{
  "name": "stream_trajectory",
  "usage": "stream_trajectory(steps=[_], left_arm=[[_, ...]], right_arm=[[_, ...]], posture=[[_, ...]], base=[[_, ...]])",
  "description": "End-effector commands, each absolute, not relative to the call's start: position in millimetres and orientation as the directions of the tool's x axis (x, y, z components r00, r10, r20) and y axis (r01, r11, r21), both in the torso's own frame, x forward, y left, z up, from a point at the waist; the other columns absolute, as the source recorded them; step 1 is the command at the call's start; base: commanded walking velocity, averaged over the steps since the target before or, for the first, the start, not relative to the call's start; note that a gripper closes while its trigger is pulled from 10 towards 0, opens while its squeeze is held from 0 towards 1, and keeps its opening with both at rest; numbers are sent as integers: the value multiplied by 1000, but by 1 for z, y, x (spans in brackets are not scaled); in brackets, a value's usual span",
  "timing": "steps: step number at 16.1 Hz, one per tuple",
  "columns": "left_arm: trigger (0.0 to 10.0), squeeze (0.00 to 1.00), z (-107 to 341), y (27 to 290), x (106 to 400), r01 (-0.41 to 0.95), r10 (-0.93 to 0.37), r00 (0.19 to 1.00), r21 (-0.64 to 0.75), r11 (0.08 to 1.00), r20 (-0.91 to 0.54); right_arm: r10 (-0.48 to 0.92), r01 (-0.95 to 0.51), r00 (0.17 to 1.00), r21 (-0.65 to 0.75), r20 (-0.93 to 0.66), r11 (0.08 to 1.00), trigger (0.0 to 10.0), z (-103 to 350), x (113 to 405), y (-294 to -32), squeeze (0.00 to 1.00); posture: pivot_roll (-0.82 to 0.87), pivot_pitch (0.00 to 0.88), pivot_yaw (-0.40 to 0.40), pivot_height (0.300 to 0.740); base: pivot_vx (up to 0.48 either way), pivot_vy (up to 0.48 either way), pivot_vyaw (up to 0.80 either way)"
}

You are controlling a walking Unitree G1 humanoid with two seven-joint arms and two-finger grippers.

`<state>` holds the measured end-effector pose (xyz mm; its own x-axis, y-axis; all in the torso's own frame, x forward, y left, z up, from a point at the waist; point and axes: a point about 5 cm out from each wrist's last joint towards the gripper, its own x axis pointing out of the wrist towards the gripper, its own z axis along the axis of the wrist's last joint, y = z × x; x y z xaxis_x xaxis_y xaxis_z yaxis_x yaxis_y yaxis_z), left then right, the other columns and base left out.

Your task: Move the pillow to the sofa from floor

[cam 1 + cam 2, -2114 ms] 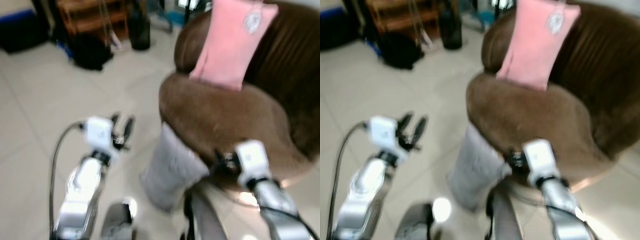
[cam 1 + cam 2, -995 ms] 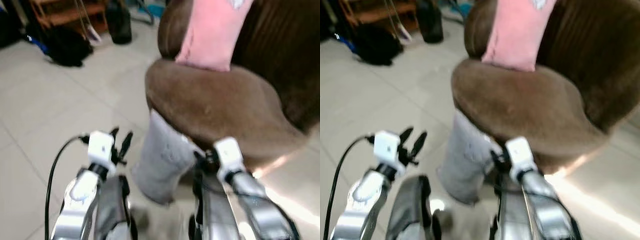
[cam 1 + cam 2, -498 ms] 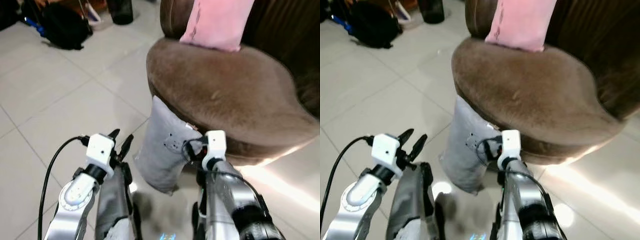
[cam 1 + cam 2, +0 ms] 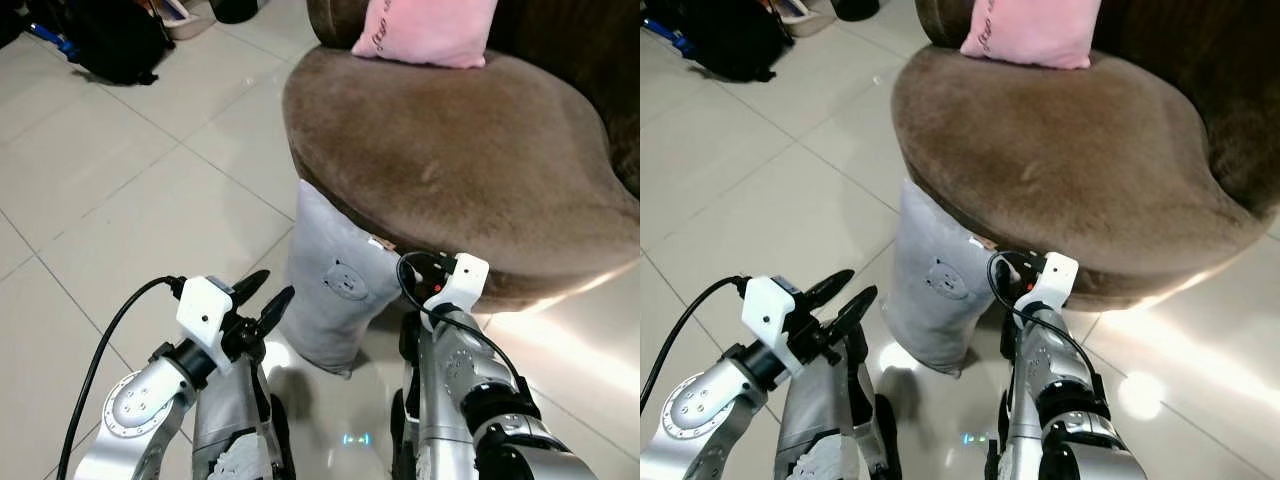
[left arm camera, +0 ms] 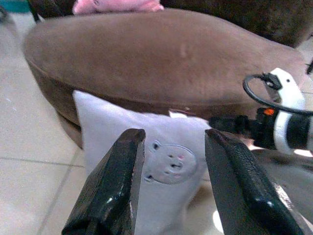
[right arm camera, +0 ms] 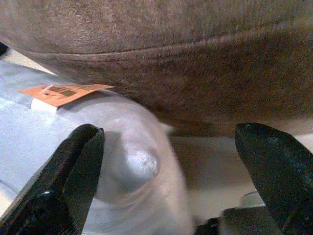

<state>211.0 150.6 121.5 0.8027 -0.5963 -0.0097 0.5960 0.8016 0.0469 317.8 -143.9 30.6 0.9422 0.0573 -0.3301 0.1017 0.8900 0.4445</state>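
A light grey pillow (image 4: 335, 290) with a small bear face stands on end on the tiled floor, leaning against the front of the brown sofa seat (image 4: 450, 150). My left gripper (image 4: 262, 305) is open just left of the pillow's lower half; in the left wrist view its fingers (image 5: 112, 191) frame the bear face on the pillow (image 5: 112, 122). My right gripper (image 4: 418, 268) is at the pillow's upper right corner, under the seat's rim. In the right wrist view it stands wide open (image 6: 166, 181) around that corner (image 6: 132, 161), near an orange tag (image 6: 63, 92).
A pink pillow (image 4: 425, 30) lies at the back of the sofa seat. A black bag (image 4: 110, 45) sits on the floor at the far left. Pale floor tiles (image 4: 130, 200) stretch out to the left of the sofa. My own legs stand below the grippers.
The camera has tilted down and drawn closer to the sofa. Both grippers now sit nearer the grey pillow, the left one beside it, the right one at its top corner.
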Motion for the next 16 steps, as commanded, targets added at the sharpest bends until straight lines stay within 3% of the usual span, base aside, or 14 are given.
stream_trajectory(steps=[1,3,5,11,12,13,14,16], left_arm=[[10000,0,119,154,207,596,-595,803,41,802,-37],[10000,0,117,160,206,550,-547,835,71,832,-59],[10000,0,118,164,205,528,-524,849,68,847,-68],[10000,0,119,162,214,520,-516,854,72,851,-72],[10000,0,120,163,215,518,-513,855,75,852,-74],[10000,0,120,164,215,517,-512,856,76,853,-74],[10000,0,120,165,216,515,-510,857,78,854,-74],[10000,0,120,165,217,514,-509,857,81,854,-75]], right_arm=[[116,81,934,516,-338,853,10000,26,315,-136,1000],[168,48,935,581,-312,812,10000,27,315,-130,1000],[198,14,942,624,-270,782,10000,31,318,-120,0],[207,1,932,575,-296,818,10000,27,315,-103,0],[172,32,940,575,-296,818,4902,28,316,-104,0],[165,39,941,579,-294,814,2118,28,316,-104,0],[156,47,943,580,-295,813,0,28,316,-104,0],[151,51,942,572,-301,819,0,28,316,-101,0]], posture=[[98,278,93,480],[105,275,85,480],[112,282,88,480],[114,273,90,480],[115,272,91,480],[117,267,91,480],[117,260,93,480],[114,253,94,480]], base=[[0,0,0],[0,0,0],[0,0,0],[0,0,0],[0,0,0],[0,0,0],[0,0,0],[0,0,0]])
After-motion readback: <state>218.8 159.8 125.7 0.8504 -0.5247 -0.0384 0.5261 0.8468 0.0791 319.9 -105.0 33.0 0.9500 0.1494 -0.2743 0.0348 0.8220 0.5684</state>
